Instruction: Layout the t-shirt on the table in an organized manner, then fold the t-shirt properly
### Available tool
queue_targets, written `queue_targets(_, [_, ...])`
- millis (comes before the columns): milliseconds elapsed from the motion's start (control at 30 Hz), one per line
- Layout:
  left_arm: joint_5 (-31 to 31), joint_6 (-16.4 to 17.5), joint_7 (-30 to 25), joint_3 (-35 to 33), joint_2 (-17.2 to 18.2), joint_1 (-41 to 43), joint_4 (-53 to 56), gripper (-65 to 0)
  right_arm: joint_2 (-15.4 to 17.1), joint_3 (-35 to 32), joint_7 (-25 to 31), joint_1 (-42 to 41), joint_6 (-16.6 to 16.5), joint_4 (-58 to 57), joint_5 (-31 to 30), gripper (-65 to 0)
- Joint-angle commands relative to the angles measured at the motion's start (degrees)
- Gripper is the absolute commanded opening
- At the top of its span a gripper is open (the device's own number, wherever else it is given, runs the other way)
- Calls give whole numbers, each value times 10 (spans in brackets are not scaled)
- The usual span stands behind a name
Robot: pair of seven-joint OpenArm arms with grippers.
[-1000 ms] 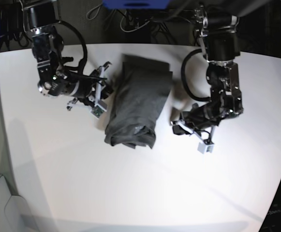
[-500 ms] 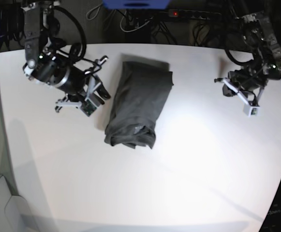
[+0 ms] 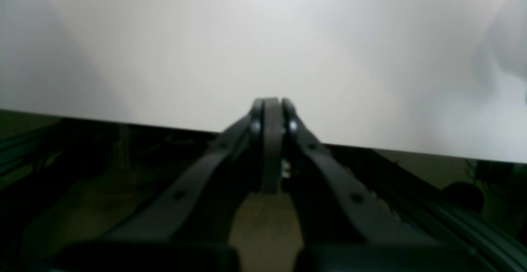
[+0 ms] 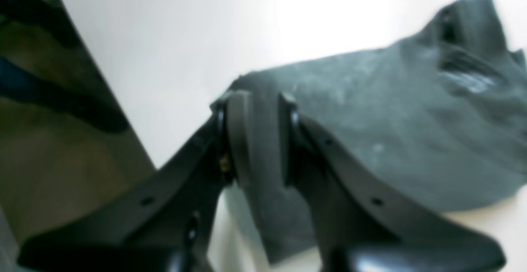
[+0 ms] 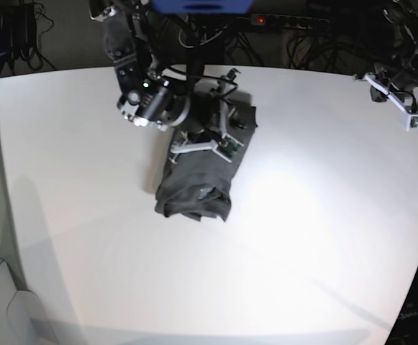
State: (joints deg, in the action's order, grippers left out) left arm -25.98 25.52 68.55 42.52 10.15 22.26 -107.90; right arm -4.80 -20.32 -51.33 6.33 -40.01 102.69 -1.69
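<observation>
While the white table point(image 5: 288, 237) fills most of the base view, the dark grey t-shirt point(image 5: 198, 183) lies on it as a narrow folded bundle toward the far middle. Over the shirt's far end hangs the right gripper point(image 4: 257, 140), its fingers parted a little with nothing between them. At the table's far edge, well apart from the shirt, the left gripper point(image 3: 270, 113) is pressed together on nothing.

Black arms point(image 5: 140, 65), black jaws (silver screws), looping cables.
</observation>
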Motion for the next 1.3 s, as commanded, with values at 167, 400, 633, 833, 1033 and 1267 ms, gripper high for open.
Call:
queue_targets(167, [-6, 1, -12, 26, 6, 14, -11, -646, 16, 3, 51, -1, 0, -57, 13, -552])
queue_targets(400, [-6, 1, -12, 23, 9, 9, -11, -646, 53, 44, 55, 17, 0, -40, 13, -553])
queue_targets(633, [-6, 1, -7, 22, 6, -1, -11, -646, 77, 70, 55, 18, 0, -40, 12, -553])
queue_targets(833, [-6, 1, -6, 22, 7, 0, -11, -646, 77, 68, 54, 38, 0, 17, 12, -552])
queue_targets(1033, [-6, 2, -6, 21, 11, 18, -46, -646, 74, 70, 48, 75, 0, 117, 13, -553])
queue_targets(1267, [-5, 2, -18, -5, 11, 94, -54, -646, 77, 139, 60, 175, 0, 126, 14, -555])
